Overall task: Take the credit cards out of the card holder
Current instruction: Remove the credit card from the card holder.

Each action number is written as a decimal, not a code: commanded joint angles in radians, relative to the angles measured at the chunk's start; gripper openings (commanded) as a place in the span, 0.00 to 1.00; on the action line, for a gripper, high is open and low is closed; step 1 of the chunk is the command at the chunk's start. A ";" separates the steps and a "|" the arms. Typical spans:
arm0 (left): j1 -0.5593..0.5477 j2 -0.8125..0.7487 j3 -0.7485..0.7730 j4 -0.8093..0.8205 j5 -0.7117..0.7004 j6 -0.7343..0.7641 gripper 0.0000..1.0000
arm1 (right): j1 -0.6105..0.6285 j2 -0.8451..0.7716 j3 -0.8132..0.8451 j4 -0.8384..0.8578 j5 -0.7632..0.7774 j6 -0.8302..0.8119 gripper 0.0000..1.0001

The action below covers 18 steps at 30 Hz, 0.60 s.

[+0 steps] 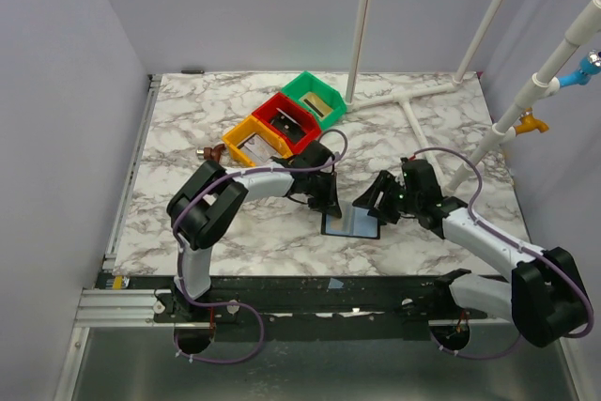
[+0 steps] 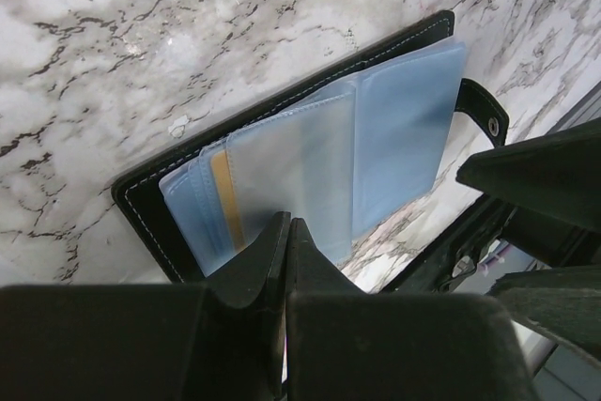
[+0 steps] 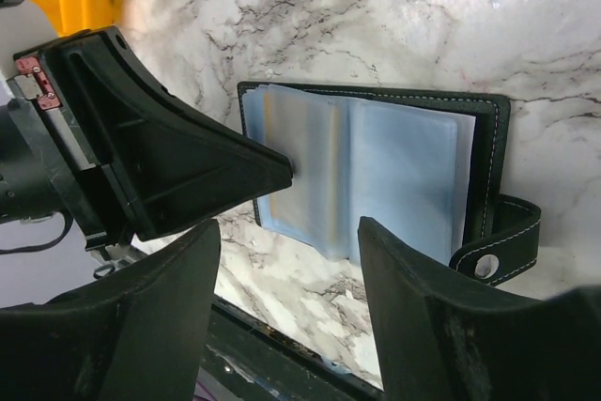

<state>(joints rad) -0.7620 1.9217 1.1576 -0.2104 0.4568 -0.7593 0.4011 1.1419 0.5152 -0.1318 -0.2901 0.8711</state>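
Observation:
The card holder point(image 1: 351, 223) lies open on the marble, its black cover point(image 2: 141, 202) framing bluish plastic sleeves point(image 3: 399, 171). A tan-gold credit card point(image 2: 223, 200) shows as a narrow strip inside the left sleeves; no other card can be made out through the frosted plastic. My left gripper point(image 2: 287, 224) is shut, its tips resting on the left sleeve page point(image 3: 310, 171) with nothing between them. My right gripper point(image 3: 286, 251) stands open just off the holder's near edge, with bare marble and the sleeves' lower corner between its fingers. The snap strap point(image 3: 502, 241) sticks out to the right.
Yellow point(image 1: 252, 141), red point(image 1: 286, 119) and green point(image 1: 315, 96) bins stand in a row behind the left arm. White pipes point(image 1: 413, 100) lie at the back right. A small brown object point(image 1: 211, 151) sits left of the yellow bin. The table's front rail point(image 3: 282, 335) is close below.

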 commanded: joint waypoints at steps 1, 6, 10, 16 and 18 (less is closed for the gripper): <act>-0.013 0.028 0.028 -0.006 -0.012 0.002 0.00 | 0.020 0.022 -0.012 -0.003 0.042 -0.002 0.63; -0.019 0.042 0.037 0.004 0.001 -0.009 0.00 | 0.045 0.042 -0.004 -0.006 0.067 -0.005 0.63; -0.025 0.052 0.051 0.008 0.011 -0.016 0.00 | 0.068 0.065 -0.004 -0.005 0.089 -0.002 0.62; -0.028 0.059 0.060 0.013 0.024 -0.026 0.00 | 0.092 0.095 -0.004 0.001 0.124 0.004 0.42; -0.029 0.059 0.060 0.012 0.023 -0.026 0.00 | 0.100 0.104 -0.004 0.007 0.132 0.005 0.41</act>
<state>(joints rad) -0.7826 1.9587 1.1992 -0.2035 0.4633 -0.7795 0.4847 1.2278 0.5148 -0.1314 -0.2146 0.8738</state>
